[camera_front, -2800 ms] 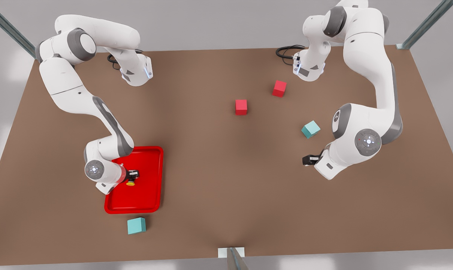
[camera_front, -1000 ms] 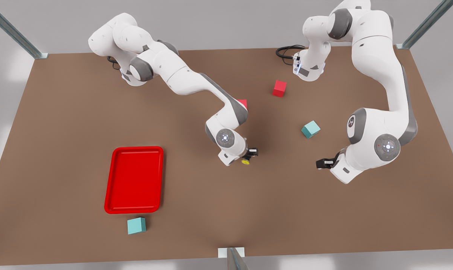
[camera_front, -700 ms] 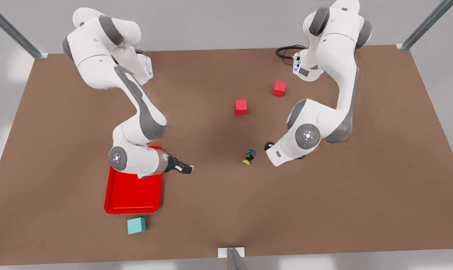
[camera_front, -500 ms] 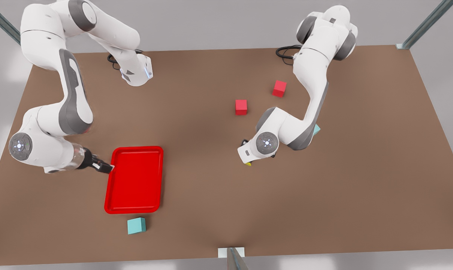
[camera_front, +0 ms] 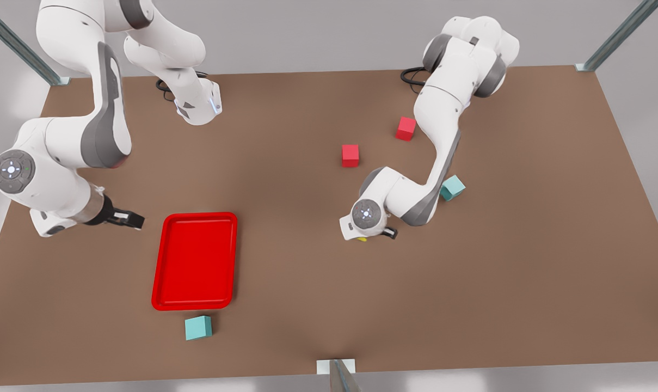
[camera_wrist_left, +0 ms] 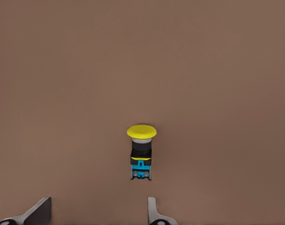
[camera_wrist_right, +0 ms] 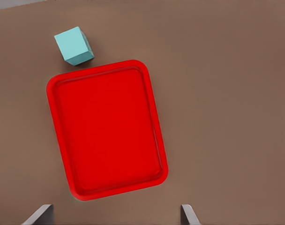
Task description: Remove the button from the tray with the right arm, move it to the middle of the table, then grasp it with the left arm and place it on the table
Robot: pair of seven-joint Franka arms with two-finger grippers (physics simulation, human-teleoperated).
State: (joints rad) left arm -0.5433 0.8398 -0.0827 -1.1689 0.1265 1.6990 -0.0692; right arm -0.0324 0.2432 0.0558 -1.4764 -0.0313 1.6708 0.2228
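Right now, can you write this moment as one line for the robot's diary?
button: on table, mid | tray: empty | left gripper: open above button | right gripper: open, beside tray

Table [camera_front: 307, 305]: flat matte brown rectangular top. Lying directly on it: one shallow red tray [camera_front: 162, 283] with raised rim, toward the front view's left; one teal cube [camera_front: 198, 328] just beside the tray's near short edge; two red cubes [camera_front: 350, 155] [camera_front: 405, 128] farther back, apart from each other; a second teal cube [camera_front: 454, 187] toward the front view's right; one yellow-capped button [camera_wrist_left: 141, 151] on its side near the middle
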